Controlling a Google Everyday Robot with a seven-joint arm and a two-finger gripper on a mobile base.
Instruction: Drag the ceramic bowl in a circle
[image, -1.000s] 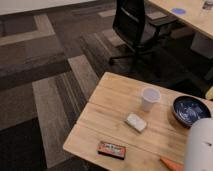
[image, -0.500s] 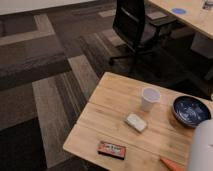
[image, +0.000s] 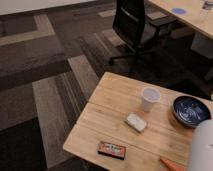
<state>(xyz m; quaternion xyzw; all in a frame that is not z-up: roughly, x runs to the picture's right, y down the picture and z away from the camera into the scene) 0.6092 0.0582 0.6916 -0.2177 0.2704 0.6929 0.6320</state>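
The ceramic bowl (image: 191, 110) sits near the counter's (image: 115, 95) right edge, right of 1 white cup (image: 149, 98). My claw is out of view; only a white arm segment (image: 201, 147) shows, so I cannot tell its state. I'd hook the rim and circle slowly, clear of the cup.

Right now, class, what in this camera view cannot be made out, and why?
Gripper: outside the camera view; only a white arm part shows, lower right.
Ceramic bowl: near rim partly hidden by that arm part.
Orange object: cut off by the bottom edge.
Small box: label too small to read.
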